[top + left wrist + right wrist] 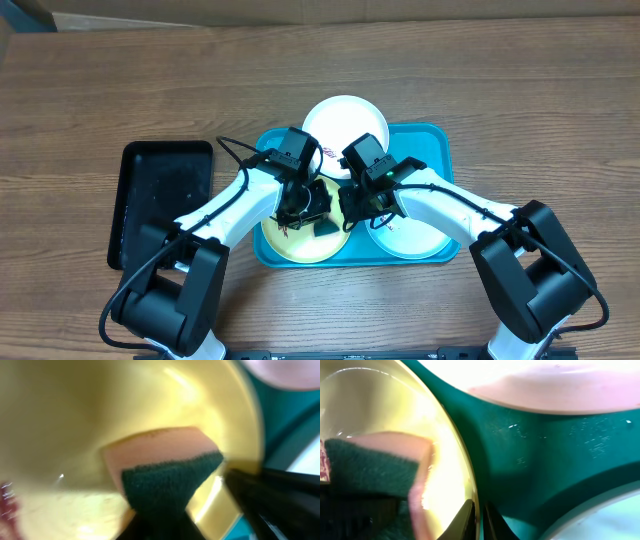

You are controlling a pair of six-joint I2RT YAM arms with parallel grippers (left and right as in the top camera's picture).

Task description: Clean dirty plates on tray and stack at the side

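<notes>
Brown wood-grain table [520, 80], pale tan strip [200, 12] along its far edge, even bright light

The worktop [100, 90] is matt, grained wood. The turquoise tray [530, 450] is smooth plastic with a faint sheen. The yellow-green plate [190, 395] is glossy plastic. The sponge [165, 480] has rough dark-green scouring fibre over smooth pinkish foam.

Likely robot lab bench: left arm [225, 205] and right arm [450, 208] based at lower frame edge, wood-grain table [520, 90], black tray [165, 200] left, turquoise tray [432, 140] centre.
</notes>
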